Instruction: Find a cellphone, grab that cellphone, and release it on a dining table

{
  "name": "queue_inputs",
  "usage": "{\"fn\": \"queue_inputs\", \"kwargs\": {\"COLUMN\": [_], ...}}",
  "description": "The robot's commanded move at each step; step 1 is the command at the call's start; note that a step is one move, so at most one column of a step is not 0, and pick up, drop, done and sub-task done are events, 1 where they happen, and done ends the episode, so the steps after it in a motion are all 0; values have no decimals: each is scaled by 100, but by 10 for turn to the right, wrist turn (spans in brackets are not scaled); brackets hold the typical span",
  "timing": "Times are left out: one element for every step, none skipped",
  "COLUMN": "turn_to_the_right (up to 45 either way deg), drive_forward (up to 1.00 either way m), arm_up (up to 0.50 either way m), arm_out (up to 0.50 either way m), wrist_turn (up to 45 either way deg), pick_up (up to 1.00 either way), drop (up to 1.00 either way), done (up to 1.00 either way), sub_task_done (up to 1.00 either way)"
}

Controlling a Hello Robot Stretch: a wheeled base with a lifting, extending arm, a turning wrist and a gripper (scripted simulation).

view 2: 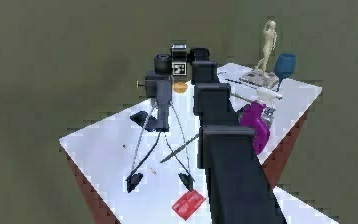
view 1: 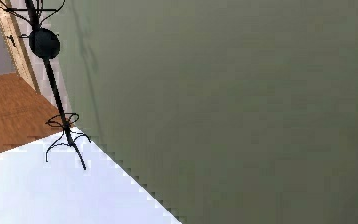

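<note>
A dull green wall [view 1: 237, 100] takes up most of the forward view. Wooden floor [view 1: 12, 110] lies at the forward view's left, and a pale flat surface [view 1: 47, 190] lies at the bottom left, probably a tabletop.

In the arm side view, a white table [view 2: 102, 150] with dark red-brown sides stands before the same green wall. The arm [view 2: 232, 175], a dark square bar, rises from the bottom edge and reaches out over the table. In the forward view, a black coat stand [view 1: 55, 90] with a round dark shape hung on it stands against the wall.

At the table's far end are a pale statue [view 2: 268, 45] and a blue thing [view 2: 285, 64]. A magenta thing [view 2: 253, 118] lies close by the arm's right side.

The end effector [view 2: 161, 178] hangs left of the arm's end, with its thin fingers angled down toward the tabletop. It holds nothing.

A flat red slab [view 2: 189, 205] lies near the table's near edge, just beside the right-hand fingertip. It is the likeliest cellphone. A thin stick [view 2: 179, 152] lies between the fingers.

The step in hand looks like the grab. To do it well, centre the fingers over the slab's short width and come down low and level. Keep clear of the stick, and avoid nudging the slab off the edge.
</note>
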Motion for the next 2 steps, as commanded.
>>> {"fn": "queue_inputs", "kwargs": {"turn_to_the_right": [0, 0], "drive_forward": [0, 0], "arm_up": [0, 0], "arm_out": [0, 0], "wrist_turn": [450, 450], "pick_up": [0, 0], "drop": [0, 0], "done": [0, 0], "sub_task_done": [0, 0]}}
